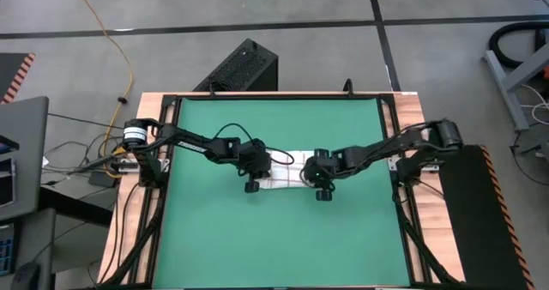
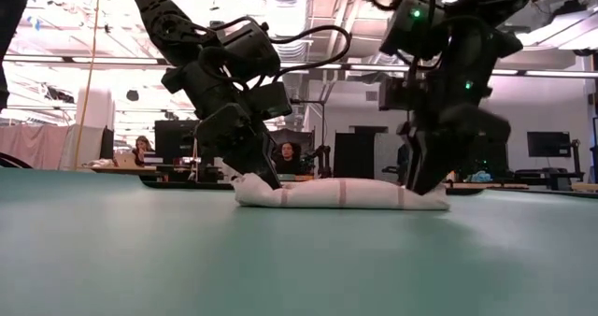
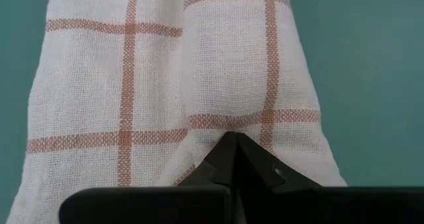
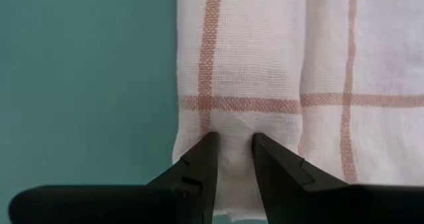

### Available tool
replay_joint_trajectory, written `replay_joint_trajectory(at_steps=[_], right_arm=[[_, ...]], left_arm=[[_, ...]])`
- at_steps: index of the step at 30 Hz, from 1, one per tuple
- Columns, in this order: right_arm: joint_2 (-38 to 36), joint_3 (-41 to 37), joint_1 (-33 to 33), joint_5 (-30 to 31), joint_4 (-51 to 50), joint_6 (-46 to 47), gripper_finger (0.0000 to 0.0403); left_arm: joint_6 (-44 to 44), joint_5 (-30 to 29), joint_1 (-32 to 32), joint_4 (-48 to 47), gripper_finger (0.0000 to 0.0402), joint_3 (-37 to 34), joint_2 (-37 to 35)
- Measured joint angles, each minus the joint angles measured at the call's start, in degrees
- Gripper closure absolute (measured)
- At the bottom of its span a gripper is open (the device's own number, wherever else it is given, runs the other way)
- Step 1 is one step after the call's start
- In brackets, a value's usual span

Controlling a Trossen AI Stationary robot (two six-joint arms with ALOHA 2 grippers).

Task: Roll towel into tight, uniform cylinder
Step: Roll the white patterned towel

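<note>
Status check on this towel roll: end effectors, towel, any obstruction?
Left end effector shut on towel. Right end effector part open over its other end. Towel partly rolled on green mat. No obstruction.

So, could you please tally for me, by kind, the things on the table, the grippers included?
White cloth towel with red-brown grid lines, rolled: 1
Green mat: 1
Dark two-finger grippers, left gripper and right gripper, only the left pinching the towel: 2
Total: 4

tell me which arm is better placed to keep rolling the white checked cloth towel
Neither clearly: the left gripper pinches one end and the right gripper is part open over the other end of the part-rolled white red-checked cloth towel on the green mat. Rolling evenly likely needs both.
</note>
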Motion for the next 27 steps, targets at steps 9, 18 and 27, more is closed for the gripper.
replay_joint_trajectory(at_steps=[9, 18, 27], right_arm=[[5.66, 0.38, -0.68, 1.23, -1.68, 6.89, 0.0284], [-7.46, -0.32, -1.74, 1.21, -1.30, 2.68, 0.0285], [-15.34, -0.19, 0.86, -5.29, -1.97, -21.27, 0.0249]], left_arm=[[0.78, 1.62, 0.07, -1.54, 0.0401, 0.15, 0.00], [2.25, 2.36, 0.15, -1.87, 0.0401, 0.17, -0.02], [2.25, 2.49, 0.15, -1.66, 0.0401, 0.15, -0.02]])
